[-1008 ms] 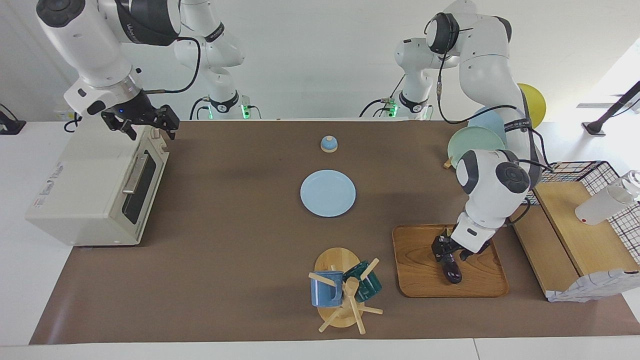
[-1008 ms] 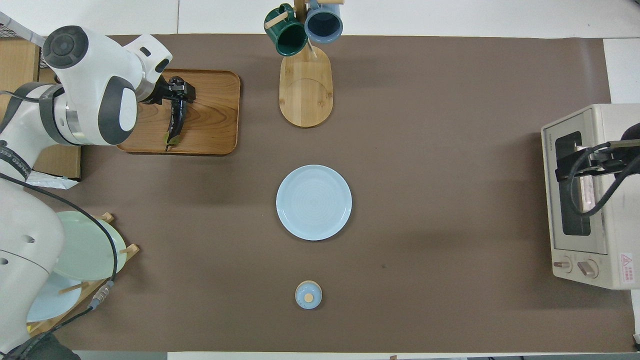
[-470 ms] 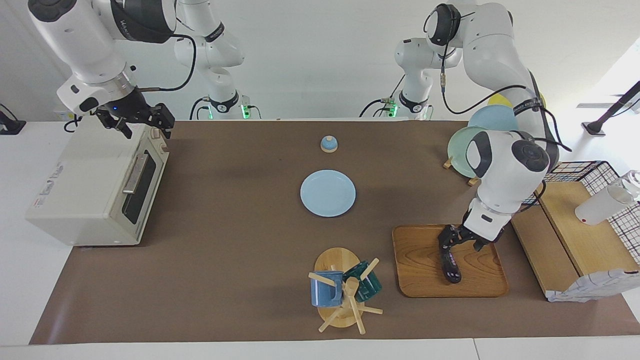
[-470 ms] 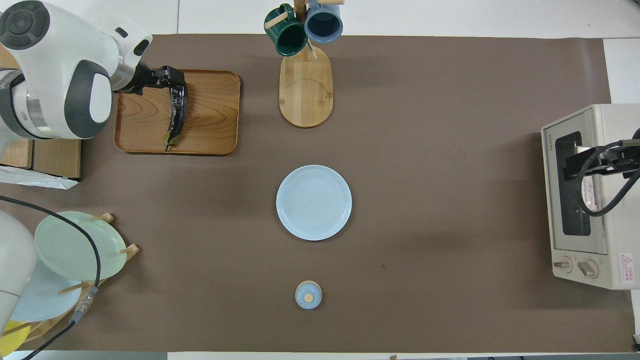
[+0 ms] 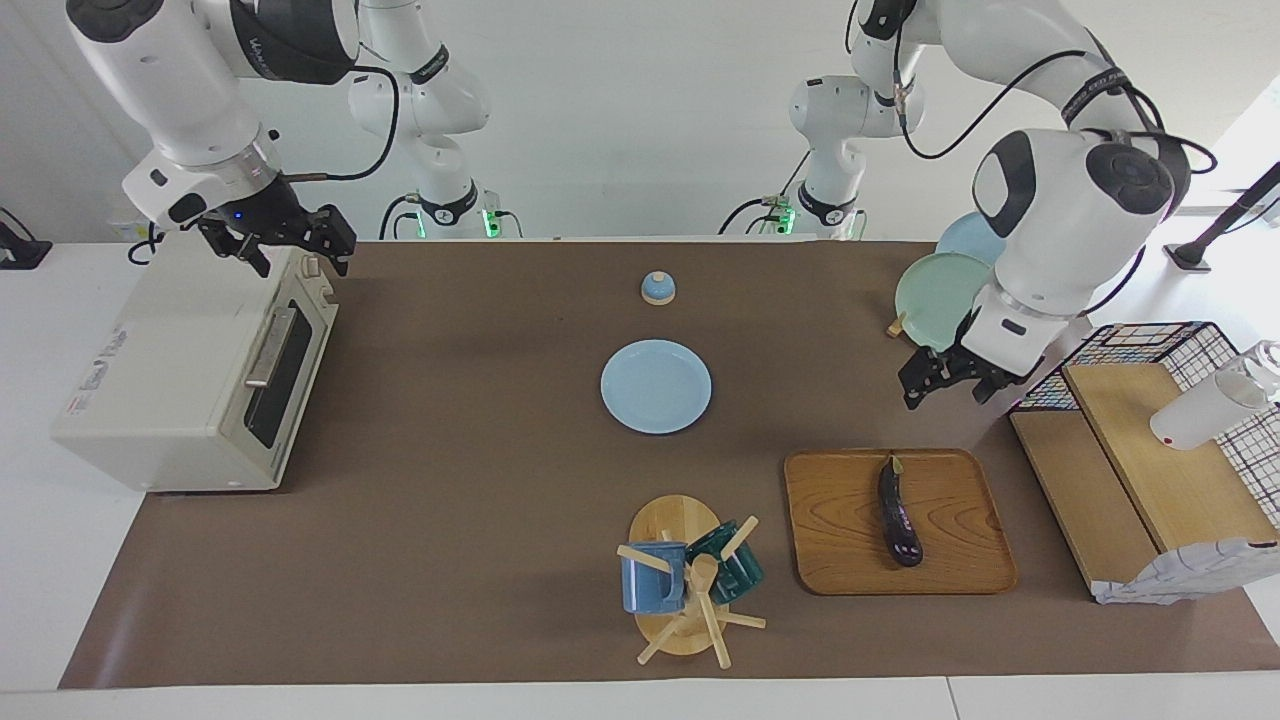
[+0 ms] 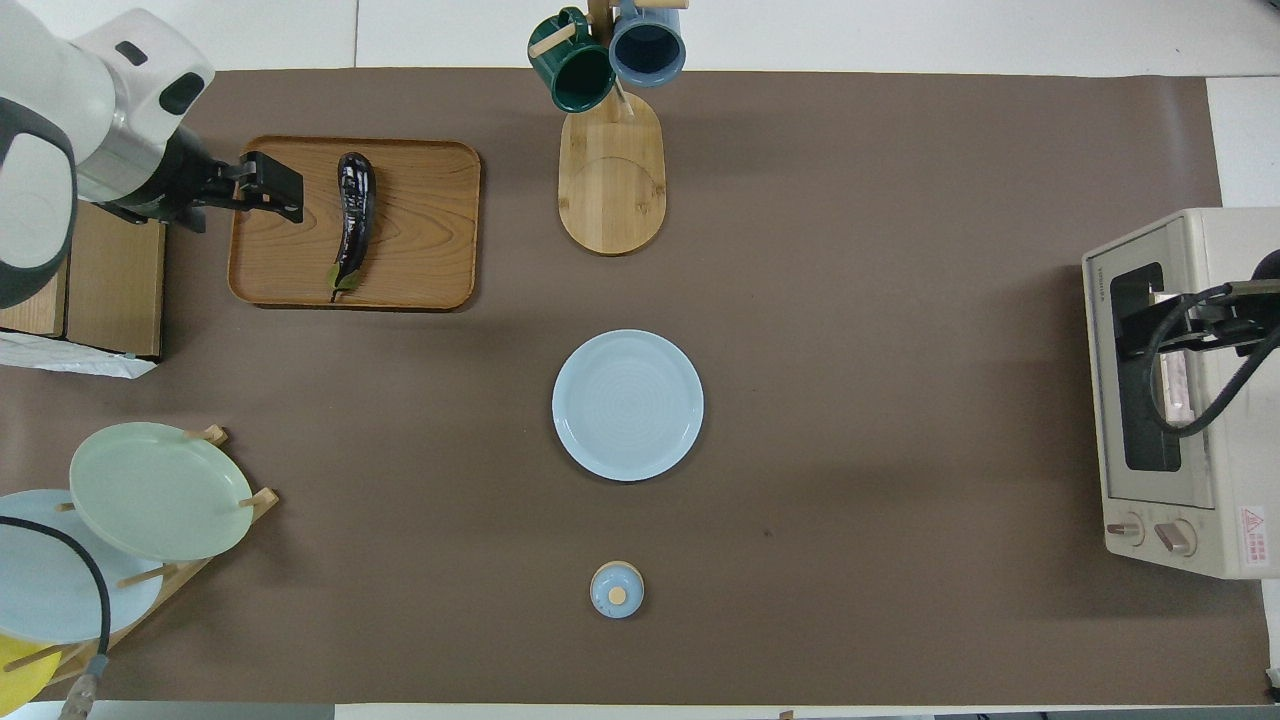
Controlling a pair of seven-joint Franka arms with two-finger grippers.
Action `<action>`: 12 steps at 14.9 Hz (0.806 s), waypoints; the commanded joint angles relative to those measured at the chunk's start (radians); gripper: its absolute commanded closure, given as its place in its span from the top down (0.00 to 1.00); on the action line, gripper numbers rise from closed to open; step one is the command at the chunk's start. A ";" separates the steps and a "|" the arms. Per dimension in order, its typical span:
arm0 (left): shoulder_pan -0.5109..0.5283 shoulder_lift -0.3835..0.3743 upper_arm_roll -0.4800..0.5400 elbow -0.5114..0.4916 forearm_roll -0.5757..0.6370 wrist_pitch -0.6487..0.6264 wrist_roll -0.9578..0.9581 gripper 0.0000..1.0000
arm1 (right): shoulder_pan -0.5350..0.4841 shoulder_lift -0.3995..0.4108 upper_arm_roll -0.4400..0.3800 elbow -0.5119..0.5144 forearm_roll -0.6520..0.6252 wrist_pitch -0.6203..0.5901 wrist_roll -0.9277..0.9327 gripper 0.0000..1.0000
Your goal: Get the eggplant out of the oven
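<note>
Eggplant (image 5: 898, 512), slim and glossy, lies on flat wooden tray (image 5: 840, 560).

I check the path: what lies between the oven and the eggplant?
In the overhead view, the light blue plate on bare brown mat lies between the oven and the eggplant.

Rounded glossy white arm shells are seen, with black joint caps (black cables looped alongside) and black grippers.
</note>
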 commanded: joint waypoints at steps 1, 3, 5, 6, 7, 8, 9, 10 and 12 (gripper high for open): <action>0.006 -0.131 -0.003 -0.072 0.006 -0.111 -0.005 1.00 | -0.015 -0.016 0.000 -0.007 0.031 -0.015 -0.006 1.00; 0.006 -0.204 -0.003 -0.103 0.006 -0.177 -0.008 1.00 | -0.013 -0.015 0.002 -0.007 0.031 -0.015 -0.006 1.00; 0.005 -0.228 -0.003 -0.106 0.005 -0.229 -0.016 1.00 | -0.013 -0.015 0.000 -0.007 0.031 -0.015 -0.006 1.00; 0.002 -0.242 -0.003 -0.122 0.005 -0.234 -0.022 1.00 | -0.013 -0.015 0.002 -0.007 0.031 -0.015 -0.006 1.00; -0.003 -0.268 -0.003 -0.151 0.005 -0.234 -0.036 1.00 | -0.015 -0.015 0.002 -0.007 0.031 -0.015 -0.006 1.00; -0.006 -0.290 -0.003 -0.181 0.005 -0.234 -0.041 1.00 | -0.015 -0.015 0.000 -0.007 0.031 -0.015 -0.006 1.00; -0.009 -0.316 -0.004 -0.211 0.005 -0.234 -0.045 1.00 | -0.015 -0.016 0.000 -0.007 0.031 -0.015 -0.006 1.00; -0.012 -0.337 -0.004 -0.237 0.005 -0.229 -0.045 1.00 | -0.015 -0.016 0.002 -0.007 0.031 -0.015 -0.006 1.00; -0.012 -0.339 -0.004 -0.245 0.005 -0.208 -0.045 1.00 | -0.013 -0.015 0.002 -0.007 0.031 -0.015 -0.006 1.00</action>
